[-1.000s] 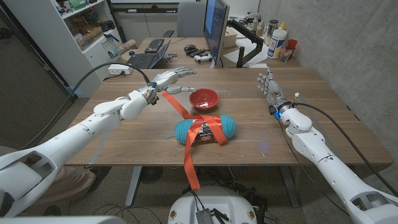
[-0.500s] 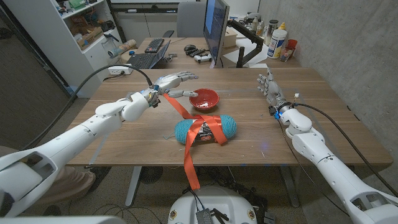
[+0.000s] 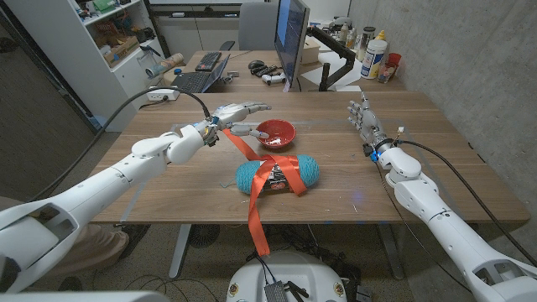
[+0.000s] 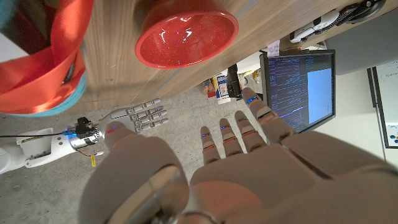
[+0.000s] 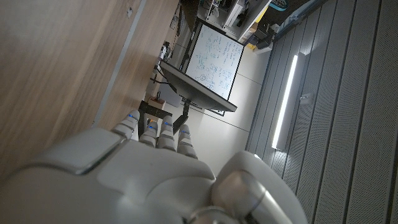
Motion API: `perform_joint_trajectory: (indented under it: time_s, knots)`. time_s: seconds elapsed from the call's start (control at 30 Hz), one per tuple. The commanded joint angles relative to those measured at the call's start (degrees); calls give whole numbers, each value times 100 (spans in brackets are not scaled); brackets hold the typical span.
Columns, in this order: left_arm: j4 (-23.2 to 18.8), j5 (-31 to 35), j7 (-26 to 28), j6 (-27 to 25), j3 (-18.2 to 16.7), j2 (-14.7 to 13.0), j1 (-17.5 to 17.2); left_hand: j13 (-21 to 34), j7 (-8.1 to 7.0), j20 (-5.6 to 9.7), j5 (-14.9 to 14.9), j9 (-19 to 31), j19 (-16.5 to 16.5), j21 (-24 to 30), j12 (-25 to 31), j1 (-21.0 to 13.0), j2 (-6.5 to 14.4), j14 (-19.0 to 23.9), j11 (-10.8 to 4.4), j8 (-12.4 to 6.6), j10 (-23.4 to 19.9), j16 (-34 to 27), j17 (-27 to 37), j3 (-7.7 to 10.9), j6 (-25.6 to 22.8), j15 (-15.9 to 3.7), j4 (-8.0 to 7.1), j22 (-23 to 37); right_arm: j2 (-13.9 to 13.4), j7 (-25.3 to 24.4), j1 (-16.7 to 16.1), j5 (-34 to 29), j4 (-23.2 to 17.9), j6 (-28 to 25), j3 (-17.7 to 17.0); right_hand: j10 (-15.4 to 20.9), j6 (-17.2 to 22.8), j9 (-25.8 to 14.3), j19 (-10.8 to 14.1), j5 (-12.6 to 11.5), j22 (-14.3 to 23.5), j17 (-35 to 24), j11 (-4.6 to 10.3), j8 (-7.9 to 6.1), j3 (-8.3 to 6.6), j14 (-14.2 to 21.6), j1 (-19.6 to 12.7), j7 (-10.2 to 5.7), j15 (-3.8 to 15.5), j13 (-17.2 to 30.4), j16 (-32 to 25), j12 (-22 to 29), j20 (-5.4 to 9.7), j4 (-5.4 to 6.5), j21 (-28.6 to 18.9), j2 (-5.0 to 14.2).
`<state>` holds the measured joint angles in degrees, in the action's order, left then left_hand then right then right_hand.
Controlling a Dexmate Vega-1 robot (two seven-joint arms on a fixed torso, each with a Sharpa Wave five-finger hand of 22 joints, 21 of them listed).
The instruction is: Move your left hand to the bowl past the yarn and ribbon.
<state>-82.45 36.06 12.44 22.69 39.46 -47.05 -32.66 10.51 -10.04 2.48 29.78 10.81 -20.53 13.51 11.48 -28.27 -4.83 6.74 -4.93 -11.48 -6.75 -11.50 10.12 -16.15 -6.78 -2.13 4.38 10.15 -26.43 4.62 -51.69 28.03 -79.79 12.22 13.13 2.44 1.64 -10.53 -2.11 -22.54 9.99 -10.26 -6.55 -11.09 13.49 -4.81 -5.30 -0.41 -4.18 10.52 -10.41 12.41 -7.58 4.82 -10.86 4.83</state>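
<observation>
A red bowl (image 3: 275, 132) sits mid-desk (image 3: 168, 189). The left robot hand (image 3: 237, 115) hovers beside it, fingers spread, empty. Teal yarn (image 3: 277, 175) wrapped in orange ribbon (image 3: 256, 197) lies nearer. The right robot hand (image 3: 362, 116) stands unclenched, well apart.

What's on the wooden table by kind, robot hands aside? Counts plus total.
Bowl, red: 1
Yarn skein, teal: 1
Ribbon, orange-red, wrapped round the yarn: 1
Total: 3
</observation>
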Motion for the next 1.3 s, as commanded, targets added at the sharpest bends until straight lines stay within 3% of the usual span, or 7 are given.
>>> perform_joint_trajectory:
  time_s: [0.03, 0.27, 0.4, 1.0, 1.3]
  knots:
    - [62, -70, 36, 37, 19, 66, -20, 34, 13, 273, 57, 8, 62, -60, 69, -126, -5, 99, -36, -56, -162, -25, 20, -8, -104, -441, 51, -5, 17, 53, -1, 24, 76, 32, -9, -15, 30, -8, 1, -17, 24, -11, -10, 15, 32, -28, -4, -20, 19, 22, -9, 5, 17, 26, -24, -15]
    - [83, -37, 9, 1, 53, 97, 3, 33, 50, 295, 86, 8, 87, -105, 107, -161, -10, 197, -9, -67, -293, -34, 19, -23, -167, -481, 61, -11, 26, 67, -1, 33, 87, 32, -16, -15, 32, -8, 1, -18, 24, -11, -11, 14, 33, -24, 3, -15, 25, 22, -12, 5, 17, 29, -25, -15]
    - [164, -61, 65, 42, 73, 145, 13, 31, 189, 331, 136, 14, 130, -176, 120, -181, 2, 224, -37, -244, -432, 7, 21, -58, -737, -510, 48, -14, 8, 72, -33, 35, 43, 50, -35, -15, 28, -8, 5, -18, 24, -11, -14, 16, 34, -24, 7, -15, 29, 22, -12, 5, 23, 31, -27, -15]
    - [78, -83, -147, -279, 151, 183, -26, 32, 76, 295, 166, 15, 194, -224, 99, -172, 4, 257, -137, -122, -474, 26, 22, -95, -571, -575, 27, -13, -41, 74, -89, 16, 52, 115, -54, -22, 11, -7, 4, -23, 24, -10, -95, 22, 34, -70, 22, 14, -6, 21, 1, 1, 41, 39, -27, -10]
    - [196, -151, -50, -272, 178, 224, -68, 32, 47, 369, 172, 15, 200, -231, 94, -155, 5, 276, -178, -115, -492, 28, 23, -112, -596, -612, 11, -12, -28, 129, -52, 26, 103, 132, -35, -25, 15, -7, 3, -24, 24, -9, -96, 19, 31, -79, 24, 11, -16, 21, 2, 0, 44, 41, -27, -3]
